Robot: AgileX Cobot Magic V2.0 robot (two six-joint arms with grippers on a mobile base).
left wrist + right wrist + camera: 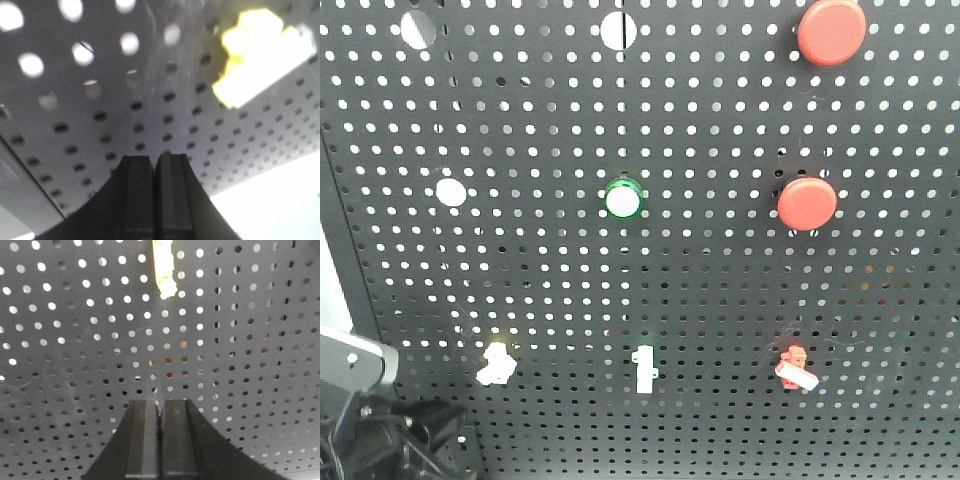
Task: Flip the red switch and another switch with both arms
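Both pairs of fingers are pressed together on nothing, the left gripper [155, 162] and the right gripper [160, 405] alike, so each works as one blunt poker. The pale-yellow switch [495, 365] sits left of the white toggle [643, 368]. In the left wrist view it lies up and to the right of the tip – aim for the lever, not the body. The red switch [796, 368] sits right of the white toggle, outside the right wrist view. That arm seems to face the white toggle itself, so it should shift rightward before pushing – lightly
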